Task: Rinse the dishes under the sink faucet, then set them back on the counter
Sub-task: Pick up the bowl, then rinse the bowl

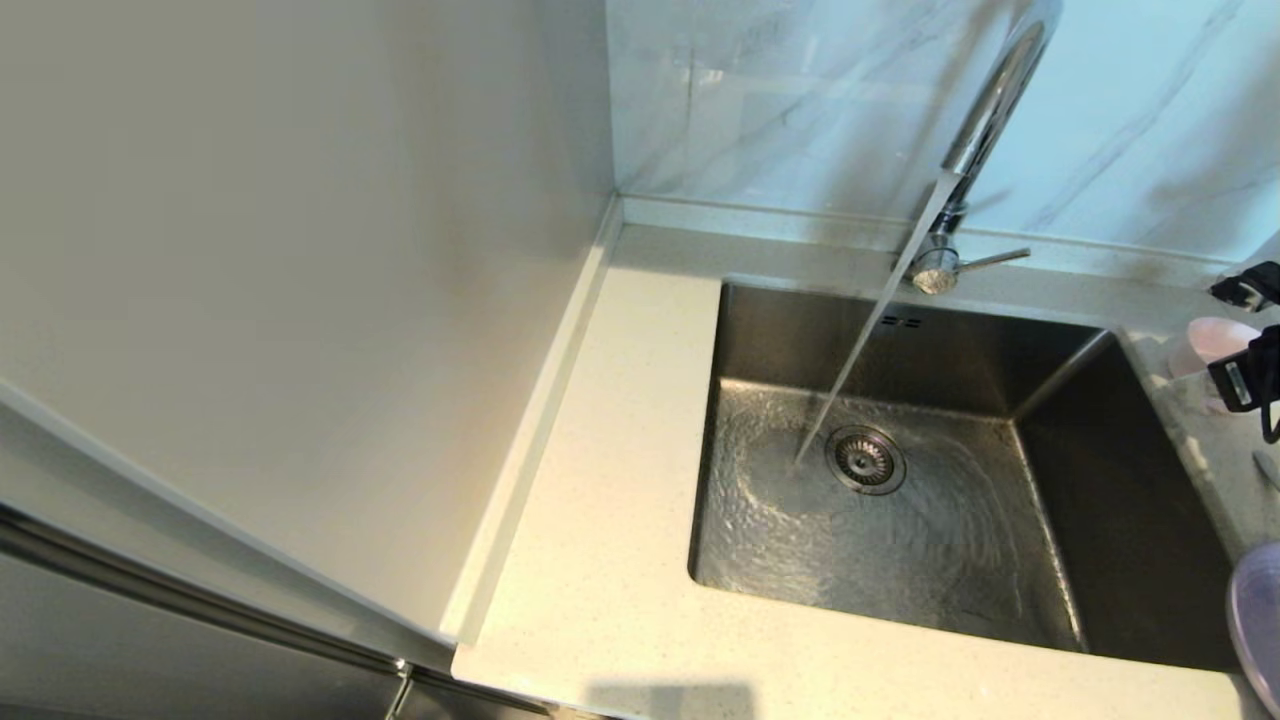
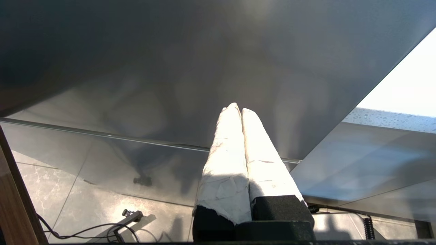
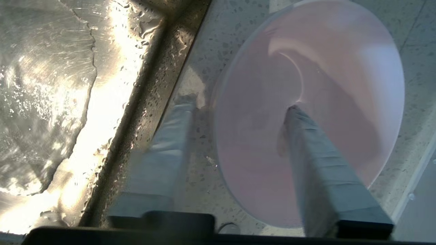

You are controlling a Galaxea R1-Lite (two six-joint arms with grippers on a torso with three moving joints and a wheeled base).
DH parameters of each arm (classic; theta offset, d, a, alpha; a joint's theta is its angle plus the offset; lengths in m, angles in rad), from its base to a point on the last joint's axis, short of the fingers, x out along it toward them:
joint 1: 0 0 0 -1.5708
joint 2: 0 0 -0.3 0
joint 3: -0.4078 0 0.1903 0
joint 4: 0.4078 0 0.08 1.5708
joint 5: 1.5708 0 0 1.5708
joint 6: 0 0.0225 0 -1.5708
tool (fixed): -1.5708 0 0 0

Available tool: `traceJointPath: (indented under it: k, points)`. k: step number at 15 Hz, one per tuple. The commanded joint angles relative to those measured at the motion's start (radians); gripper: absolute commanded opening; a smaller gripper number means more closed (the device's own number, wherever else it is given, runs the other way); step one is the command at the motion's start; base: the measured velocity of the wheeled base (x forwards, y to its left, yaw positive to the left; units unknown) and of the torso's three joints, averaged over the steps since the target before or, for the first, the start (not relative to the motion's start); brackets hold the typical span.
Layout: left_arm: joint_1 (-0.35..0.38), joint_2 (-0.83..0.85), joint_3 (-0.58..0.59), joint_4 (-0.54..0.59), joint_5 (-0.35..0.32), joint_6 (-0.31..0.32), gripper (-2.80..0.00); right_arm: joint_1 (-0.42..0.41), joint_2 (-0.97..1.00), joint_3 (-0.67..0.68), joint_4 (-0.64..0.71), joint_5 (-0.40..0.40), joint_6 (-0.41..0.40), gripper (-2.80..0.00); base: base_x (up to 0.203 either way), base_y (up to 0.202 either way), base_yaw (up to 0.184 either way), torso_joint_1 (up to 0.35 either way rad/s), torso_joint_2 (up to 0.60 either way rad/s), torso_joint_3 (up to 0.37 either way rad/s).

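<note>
Right wrist view: right gripper (image 3: 235, 126) is straddling the bowl (image 3: 327, 85) rim at frame centre, jaws apart, unclamped; it's looking light, stiff, wet-slick, so pinch the rim.

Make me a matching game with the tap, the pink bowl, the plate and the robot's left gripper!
Things:
1. faucet
2. bowl
3. plate
4. left gripper

States:
A. fingers pressed together, holding nothing
B. lilac, at the picture's right edge, on the counter
C. water running into the sink
D. right gripper straddling its rim, one finger inside, one outside

Pairs: 1-C, 2-D, 3-B, 4-A
</note>
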Motion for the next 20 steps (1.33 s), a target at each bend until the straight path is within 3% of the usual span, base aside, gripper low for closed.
traceJointPath:
  k: [1,11,12,15,18,20]
  points:
    - [0.0,0.0,0.0,0.0,0.0,0.0,-2.8,0.0,0.002,0.001,0.001,0.002,-0.004,-2.8,0.0,0.0,0.0,0.0,0.0,0.0]
    - [0.0,0.0,0.0,0.0,0.0,0.0,-2.8,0.0,-0.057,0.037,0.008,0.002,-0.002,-2.8,0.0,0.0,0.0,0.0,0.0,0.0]
    - [0.0,0.0,0.0,0.0,0.0,0.0,-2.8,0.001,-0.081,0.056,0.01,0.034,-0.005,-2.8,0.0,0.0,0.0,0.0,0.0,0.0]
    - [0.0,0.0,0.0,0.0,0.0,0.0,-2.8,0.012,-0.189,0.123,0.048,0.233,-0.008,-2.8,0.0,0.0,0.0,0.0,0.0,0.0]
    - [0.0,0.0,0.0,0.0,0.0,0.0,-2.8,0.076,-0.322,0.153,0.244,0.359,-0.015,-2.8,0.0,0.0,0.0,0.0,0.0,0.0]
    - [0.0,0.0,0.0,0.0,-0.001,0.0,-2.8,0.169,-0.393,0.157,0.368,0.407,-0.054,-2.8,0.0,0.0,0.0,0.0,0.0,0.0]
